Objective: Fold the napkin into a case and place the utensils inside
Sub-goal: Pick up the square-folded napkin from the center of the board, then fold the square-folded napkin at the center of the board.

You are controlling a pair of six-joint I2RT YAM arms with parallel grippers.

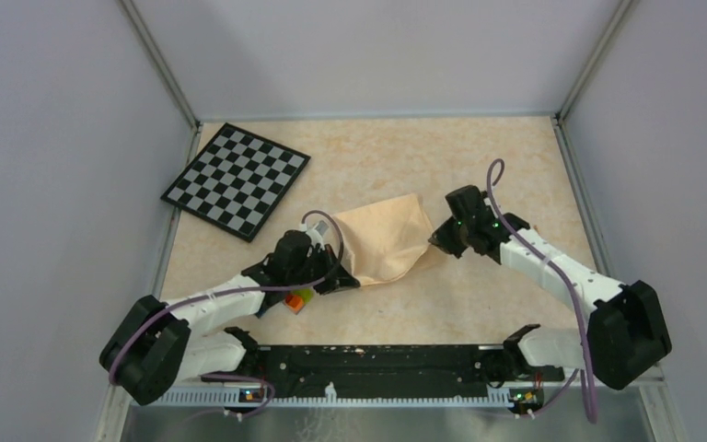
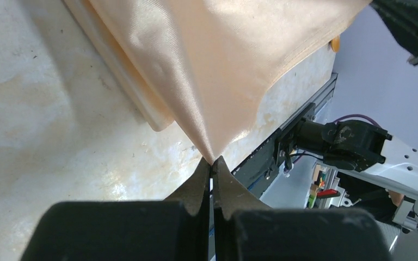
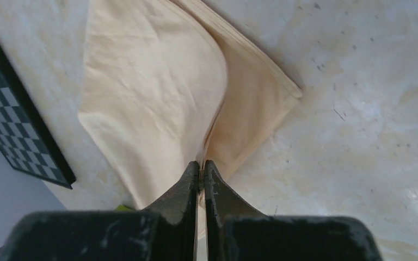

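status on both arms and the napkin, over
Left gripper jaws shut on napkin corner. Right gripper jaws shut on opposite edge. Toy bricks beside left gripper.

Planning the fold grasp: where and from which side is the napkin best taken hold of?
By its tapered ends, each from its own outer side. The napkin is thin, limp cloth; the left gripper and right gripper each pinch one end so.

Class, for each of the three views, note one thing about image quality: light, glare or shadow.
Top external: soft, even light, the napkin sharp. Left wrist: bright sheen on the napkin's folds, the left gripper a dark mass in front. Right wrist: a glare patch on the table at lower right, the right gripper dark.
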